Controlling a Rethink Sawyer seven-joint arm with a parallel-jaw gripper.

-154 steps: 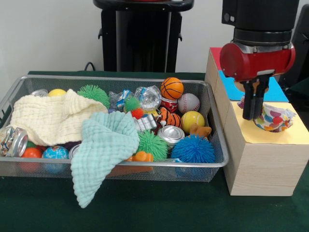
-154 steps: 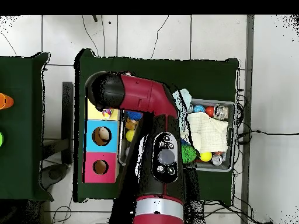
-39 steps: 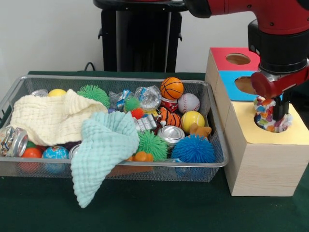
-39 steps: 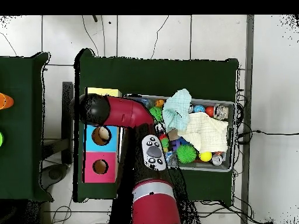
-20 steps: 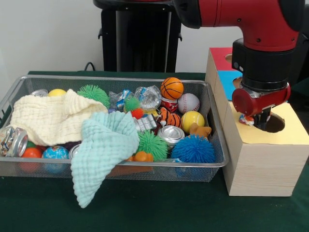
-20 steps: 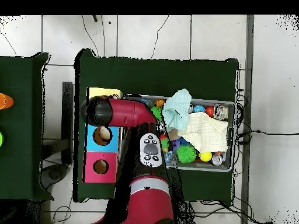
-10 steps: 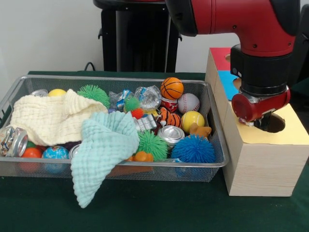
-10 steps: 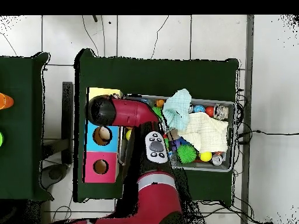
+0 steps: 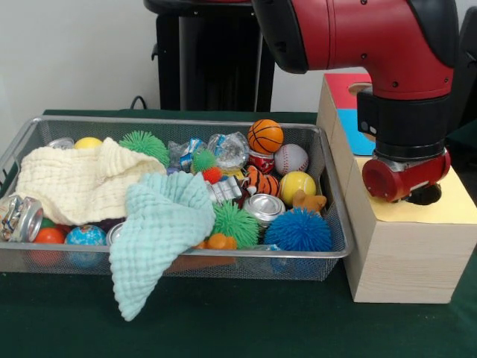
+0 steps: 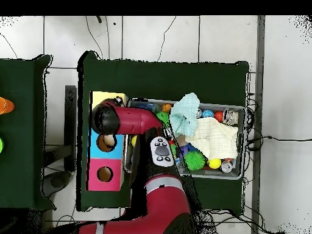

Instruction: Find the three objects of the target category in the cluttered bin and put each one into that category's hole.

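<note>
The silver wire-mesh bin (image 9: pixel 223 254) stands left of the wooden boxes and is full of balls, cans and cloths; it also shows in the overhead view (image 10: pixel 242 146). My gripper (image 9: pixel 414 195) hangs under the red wrist, reaching down into the dark hole (image 9: pixel 429 195) in the yellow-topped box (image 9: pixel 402 246). The wrist hides its tip. In the overhead view the arm's end (image 10: pixel 105 119) covers the line between the yellow and blue tops. No knotted fabric bundle shows in either view.
A cream cloth (image 9: pixel 78 183) and a mint cloth (image 9: pixel 160 227) cover the bin's left half. Spiky balls, a basketball (image 9: pixel 265 136), a baseball (image 9: pixel 291 158) and cans lie on the right. The blue box (image 10: pixel 107 143) and red box (image 10: pixel 105 174) follow the yellow one.
Earlier a multicoloured bundle showed at the gripper's tip by the yellow box's hole. Now it is out of sight and the wrist sits lower over the hole.
</note>
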